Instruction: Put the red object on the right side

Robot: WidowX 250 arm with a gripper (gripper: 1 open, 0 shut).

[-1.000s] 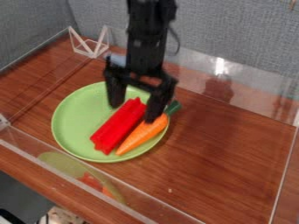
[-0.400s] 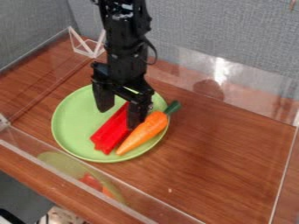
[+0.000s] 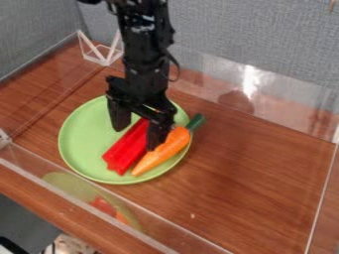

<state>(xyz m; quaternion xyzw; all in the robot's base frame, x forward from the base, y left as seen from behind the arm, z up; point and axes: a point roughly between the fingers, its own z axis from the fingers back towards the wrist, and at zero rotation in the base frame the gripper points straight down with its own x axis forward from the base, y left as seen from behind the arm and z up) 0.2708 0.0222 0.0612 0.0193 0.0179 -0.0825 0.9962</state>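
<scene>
Camera view, scene: dark reddish-brown wooden worktop [image 3: 252,169] fenced by clear plastic walls; round lime-green plastic plate [image 3: 82,127] lying at about 9 o'clock from the worktop's middle.
Camera view, target: bright red, elongated, ridged plastic bar [image 3: 130,149] lying flat on the plate, long axis running from 1 o'clock down to 7 o'clock; not yet lifted, not yet on the right side.
Camera view, neighbour: orange plastic carrot with a green leafy top [image 3: 166,149] lying just beside the bar at its 3 o'clock, parallel to it, apparently touching along the side; leafy end pointing to 1 o'clock, over the plate's rim.
Camera view, gripper: black robot gripper [image 3: 138,118] pointing straight down over the bar's upper end, at 12 o'clock of the bar's middle.
Camera view, fingers: spread wide, nothing pinched; one fingertip [image 3: 119,121] left of the bar's upper end, the other near the carrot side.
Camera view, contact: cannot tell whether the tips touch the plate.
Camera view, background: small white wire-frame object [image 3: 93,44] at 11 o'clock, against the far wall, well apart.
Judgement, reason for pose: wide spread probably meant to straddle the bar across its width before closing.
Judgement, risk: right-hand tip likely to catch the carrot, given the tight gap.
Judgement, destination: bare worktop at 3 o'clock of the plate, free for the drop.
</scene>
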